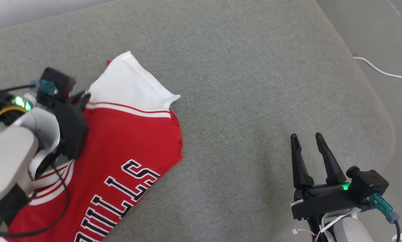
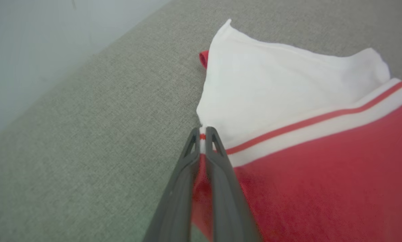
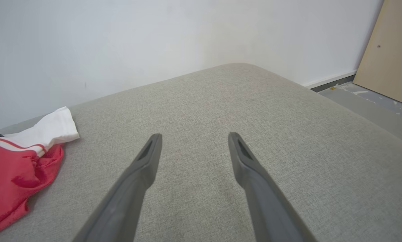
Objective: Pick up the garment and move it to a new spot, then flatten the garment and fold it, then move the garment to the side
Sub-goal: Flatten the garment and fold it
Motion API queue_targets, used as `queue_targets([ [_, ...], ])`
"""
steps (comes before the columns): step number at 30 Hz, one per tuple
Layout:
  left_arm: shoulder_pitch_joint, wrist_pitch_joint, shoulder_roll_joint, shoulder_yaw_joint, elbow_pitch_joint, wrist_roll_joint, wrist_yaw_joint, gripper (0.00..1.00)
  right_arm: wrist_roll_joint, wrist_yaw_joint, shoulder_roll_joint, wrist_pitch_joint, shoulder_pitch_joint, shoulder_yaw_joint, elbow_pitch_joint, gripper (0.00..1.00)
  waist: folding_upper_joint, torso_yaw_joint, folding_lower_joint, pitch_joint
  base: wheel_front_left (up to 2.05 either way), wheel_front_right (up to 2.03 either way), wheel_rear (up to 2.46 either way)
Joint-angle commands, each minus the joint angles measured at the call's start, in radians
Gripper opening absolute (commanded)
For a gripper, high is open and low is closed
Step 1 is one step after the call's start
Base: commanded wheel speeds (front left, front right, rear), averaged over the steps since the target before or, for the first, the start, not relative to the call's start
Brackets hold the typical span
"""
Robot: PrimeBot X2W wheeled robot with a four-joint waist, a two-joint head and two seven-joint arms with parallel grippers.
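Left wrist view: left gripper (image 2: 203, 135) pinched shut on the jersey (image 2: 322, 181) at its striped seam, where white cloth meets red.
Other arm: right gripper (image 3: 194, 137) spread wide and empty over the bare cushion (image 3: 254, 101), well apart from the jersey.
Place: jersey lies rumpled on the cushion's left side.
Handling: probably light, limp and slightly slick; a second hold on an opposite edge should spread it.
Count: one jersey, two grippers, one cushion.
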Motion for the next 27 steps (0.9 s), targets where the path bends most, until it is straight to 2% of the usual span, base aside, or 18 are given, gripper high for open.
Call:
queue_targets([
  [1,-0.033,-0.037,-0.007,0.013,-0.006,-0.006,0.002,0.0,-0.011,-0.002,-0.001,-0.001,0.003,-0.008,-0.005,1.0,0.0,0.029,0.0,-0.023,0.0,0.0,0.0],
  [4,-0.061,-0.11,-0.016,0.044,-0.009,-0.004,0.009,0.0,-0.029,-0.002,-0.001,-0.001,0.01,-0.022,-0.008,1.0,0.0,0.062,0.0,-0.045,0.0,0.0,0.0],
  [9,-0.085,-0.193,0.005,0.081,-0.008,0.011,0.031,0.0,-0.052,-0.002,-0.002,-0.001,0.017,-0.039,-0.011,1.0,0.0,0.107,0.0,-0.068,0.0,0.0,0.0],
  [19,-0.021,-0.313,0.143,0.162,0.044,0.004,0.108,0.0,-0.079,-0.002,-0.002,-0.001,0.023,-0.05,-0.01,1.0,0.0,0.159,0.0,-0.086,0.0,0.0,0.0],
  [22,0.02,-0.34,0.159,0.171,0.073,-0.009,0.124,0.0,-0.081,-0.002,-0.002,-0.001,0.023,-0.046,-0.009,1.0,0.0,0.158,0.0,-0.083,0.0,0.0,0.0],
  [23,0.033,-0.349,0.161,0.171,0.084,-0.007,0.125,0.08,-0.083,-0.002,-0.002,-0.001,0.022,-0.046,-0.009,1.0,0.0,0.157,0.0,-0.081,0.0,0.0,0.0],
  [24,0.042,-0.363,0.162,0.17,0.091,-0.004,0.126,0.47,-0.085,-0.002,-0.002,-0.001,0.022,-0.046,-0.009,1.0,0.0,0.157,0.0,-0.081,0.0,0.0,0.0],
  [25,0.046,-0.38,0.156,0.175,0.097,-0.008,0.129,1.0,-0.088,-0.002,-0.001,-0.001,0.022,-0.048,-0.008,1.0,0.0,0.158,0.0,-0.083,0.0,0.0,0.0],
  [27,0.052,-0.418,0.14,0.179,0.102,-0.01,0.13,1.0,-0.094,-0.002,-0.002,-0.001,0.026,-0.052,-0.005,1.0,0.0,0.165,0.0,-0.091,0.0,0.0,0.0],
])
